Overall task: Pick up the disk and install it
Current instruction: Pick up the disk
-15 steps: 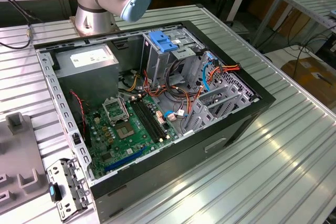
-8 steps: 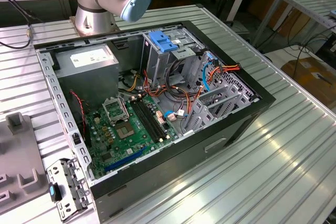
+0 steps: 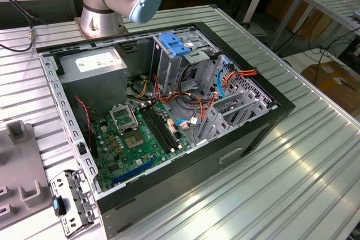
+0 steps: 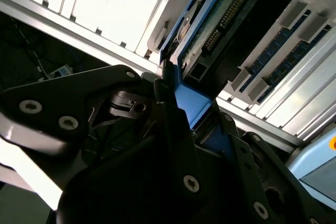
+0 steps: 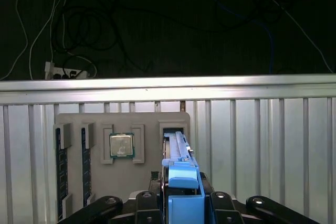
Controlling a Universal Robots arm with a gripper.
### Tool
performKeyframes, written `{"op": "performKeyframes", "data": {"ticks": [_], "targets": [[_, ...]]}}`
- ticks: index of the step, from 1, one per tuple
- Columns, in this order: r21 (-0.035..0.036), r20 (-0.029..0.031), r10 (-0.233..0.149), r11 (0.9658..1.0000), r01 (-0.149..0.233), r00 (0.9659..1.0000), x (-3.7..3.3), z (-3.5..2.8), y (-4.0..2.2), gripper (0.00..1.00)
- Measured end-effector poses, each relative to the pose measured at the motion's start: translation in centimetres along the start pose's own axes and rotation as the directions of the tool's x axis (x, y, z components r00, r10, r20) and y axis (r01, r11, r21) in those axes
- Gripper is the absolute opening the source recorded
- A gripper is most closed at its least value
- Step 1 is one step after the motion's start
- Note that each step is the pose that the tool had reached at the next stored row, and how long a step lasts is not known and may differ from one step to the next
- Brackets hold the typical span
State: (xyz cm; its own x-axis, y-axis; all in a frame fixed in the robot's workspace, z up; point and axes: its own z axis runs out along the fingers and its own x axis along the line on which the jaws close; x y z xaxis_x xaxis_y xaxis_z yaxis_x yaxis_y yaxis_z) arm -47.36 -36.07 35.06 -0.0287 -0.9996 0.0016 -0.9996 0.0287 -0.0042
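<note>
Blue plastic between black jaws: found the gripper (image 5: 182, 184) clenched on the disk (image 5: 177, 148) by its rail, judging by both wrist views, and set square over the upper edge. Found the disk on edge in a slot of the grey tray (image 5: 73, 121), far end down in the recess, not yet lifted clear. Noted a chip (image 5: 121, 145) in the next pocket and two memory sticks (image 5: 59, 174) further along, none touched. Saw the tray flat on the ribbed metal table (image 5: 262, 145), with dark floor and cables beyond the edge. Made out, in the second wrist view, a green board and a row of pins on the disk's face, hard by one finger (image 4: 173, 129). Saw the case (image 3: 185, 181) in the exterior view, lid off, board and wires bare, a grey cage (image 3: 164, 71) with a blue handle upright near the middle. Took this for the pick-up step: grasp made, lift not begun, install untouched. Reckoned the next move to call for a straight pull along the slot walls, without tilt, to avoid binding the rail or dragging the tray up, and for a firm enough hold to stop the flat metal body from swinging about the narrow rail
</note>
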Motion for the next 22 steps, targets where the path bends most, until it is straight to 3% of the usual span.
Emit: {"op": "performKeyframes", "data": {"ticks": [22], "targets": [[0.0000,0.0000,0.000,1.0000,0.000,1.0000,0.00,-0.62,0.00,0.37]]}}
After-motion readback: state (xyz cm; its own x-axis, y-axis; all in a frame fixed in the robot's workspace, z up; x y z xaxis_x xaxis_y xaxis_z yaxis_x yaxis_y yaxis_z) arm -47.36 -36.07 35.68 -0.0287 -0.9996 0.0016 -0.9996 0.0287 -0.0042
